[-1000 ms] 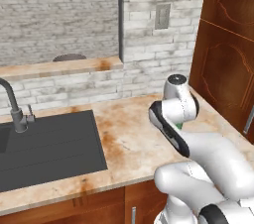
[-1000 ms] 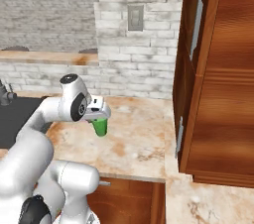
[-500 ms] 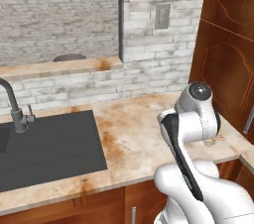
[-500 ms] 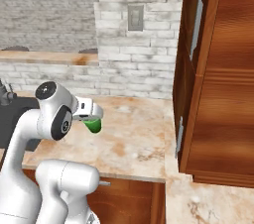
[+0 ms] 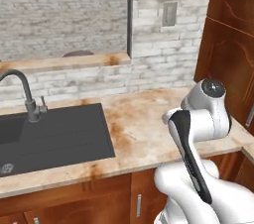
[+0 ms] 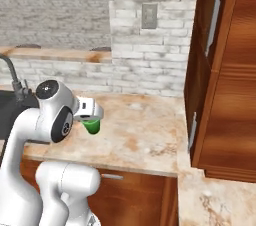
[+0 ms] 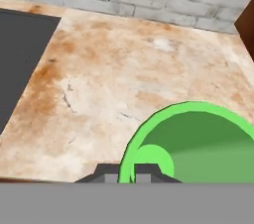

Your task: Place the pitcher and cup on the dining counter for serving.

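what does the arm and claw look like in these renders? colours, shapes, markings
Arm: glossy white rounded shells with round joint caps, a dark curved band along one link and a dark oval panel on another, the green cup beside it in the right base view. No cables or lettering visible. Claw: small white block hand, two small dark grey finger tips.

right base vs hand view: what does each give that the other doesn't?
Right base view alone: the wall outlet, the wooden cabinet with its handles on the right, the faucet, and the green cup hanging under the gripper above the counter. Hand view alone: down into the cup's open mouth, its rim pinched between the shut fingertips. Shared: the cup, the rust-stained counter, the black sink and the brick wall.
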### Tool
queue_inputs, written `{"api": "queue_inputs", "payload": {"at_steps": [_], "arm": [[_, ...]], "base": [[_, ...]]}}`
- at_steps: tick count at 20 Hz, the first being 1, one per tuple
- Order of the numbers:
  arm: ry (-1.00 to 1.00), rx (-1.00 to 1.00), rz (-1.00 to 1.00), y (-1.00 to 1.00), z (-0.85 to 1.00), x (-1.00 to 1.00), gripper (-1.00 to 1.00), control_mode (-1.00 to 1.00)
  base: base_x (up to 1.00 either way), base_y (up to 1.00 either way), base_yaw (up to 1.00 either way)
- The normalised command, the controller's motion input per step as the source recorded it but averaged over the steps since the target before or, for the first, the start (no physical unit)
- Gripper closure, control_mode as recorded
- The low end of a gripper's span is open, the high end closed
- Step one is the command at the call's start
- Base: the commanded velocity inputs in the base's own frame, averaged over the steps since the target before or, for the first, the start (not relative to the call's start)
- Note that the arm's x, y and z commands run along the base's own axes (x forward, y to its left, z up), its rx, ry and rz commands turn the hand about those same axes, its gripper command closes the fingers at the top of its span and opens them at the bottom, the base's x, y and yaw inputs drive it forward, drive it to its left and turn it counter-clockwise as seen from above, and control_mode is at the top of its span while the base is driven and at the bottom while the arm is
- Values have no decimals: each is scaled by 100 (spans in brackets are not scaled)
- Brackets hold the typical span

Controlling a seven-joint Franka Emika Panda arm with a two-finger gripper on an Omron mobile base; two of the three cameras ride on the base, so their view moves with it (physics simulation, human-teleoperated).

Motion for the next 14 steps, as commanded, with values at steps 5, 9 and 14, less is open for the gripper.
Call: {"api": "queue_inputs", "payload": {"at_steps": [5, 9, 14], "arm": [[0, 0, 0, 0, 0, 0, 100, 100], [0, 0, 0, 0, 0, 0, 100, 100], [0, 0, 0, 0, 0, 0, 100, 100]], "base": [[-93, 80, 22], [-45, 100, 26], [-3, 100, 23]]}}
